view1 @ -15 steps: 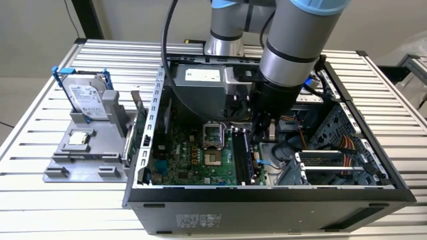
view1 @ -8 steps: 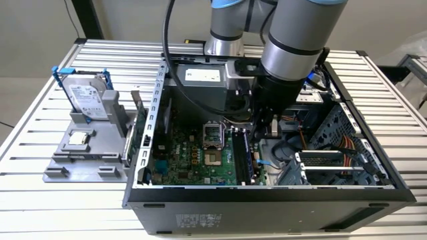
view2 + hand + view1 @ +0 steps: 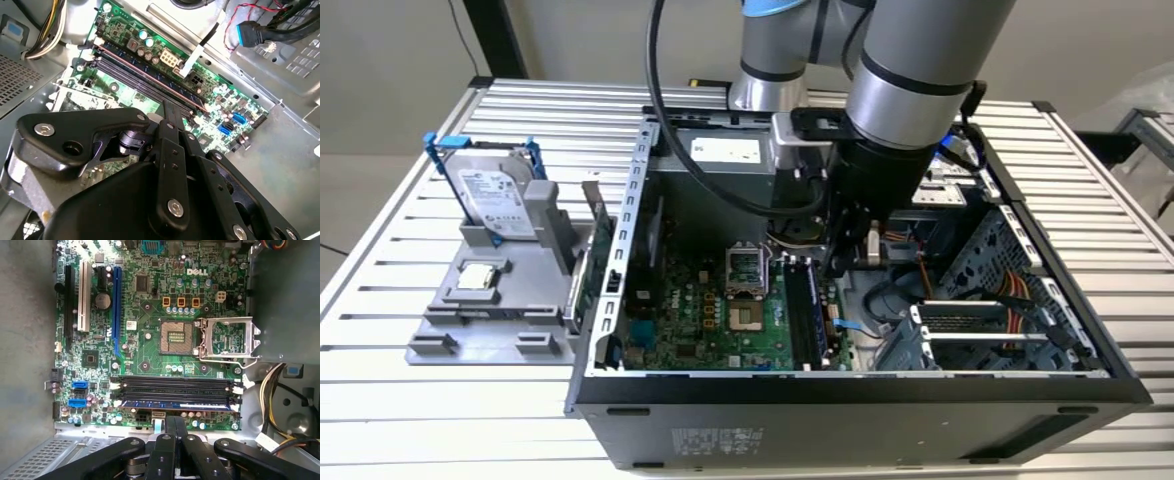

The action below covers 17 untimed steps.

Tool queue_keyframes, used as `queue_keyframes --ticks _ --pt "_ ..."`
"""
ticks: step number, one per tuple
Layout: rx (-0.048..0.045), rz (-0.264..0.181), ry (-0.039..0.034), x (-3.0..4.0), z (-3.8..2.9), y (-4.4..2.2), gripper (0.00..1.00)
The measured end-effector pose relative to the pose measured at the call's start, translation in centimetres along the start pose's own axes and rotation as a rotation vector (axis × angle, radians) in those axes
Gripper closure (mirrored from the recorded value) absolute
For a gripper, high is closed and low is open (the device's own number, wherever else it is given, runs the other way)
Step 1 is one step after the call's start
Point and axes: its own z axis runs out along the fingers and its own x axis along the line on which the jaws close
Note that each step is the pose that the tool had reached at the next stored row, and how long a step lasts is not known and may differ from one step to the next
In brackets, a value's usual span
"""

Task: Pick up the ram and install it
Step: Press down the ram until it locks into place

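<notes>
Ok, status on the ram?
Gripper low in the case, jaws shut, tip at the ram. Ram seated in the board. Nothing in the way.

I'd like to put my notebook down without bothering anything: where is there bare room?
The slatted table is bare in front of the gray parts tray and right of the computer case. Inside the case, around the gripper, it is crowded.

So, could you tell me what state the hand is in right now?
Hand: closed, right by the ram standing in its slot; any grip on it cannot be told.
</notes>
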Motion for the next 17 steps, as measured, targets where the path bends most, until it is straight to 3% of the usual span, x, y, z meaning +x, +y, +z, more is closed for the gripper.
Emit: queue_keyframes --ticks 10,17 --pt "0.0001 -0.002 0.0002 0.02 -0.75 0.03 1.00" --pt "-0.0001 -0.002 0.0002 0.02 -0.86 0.03 1.00"
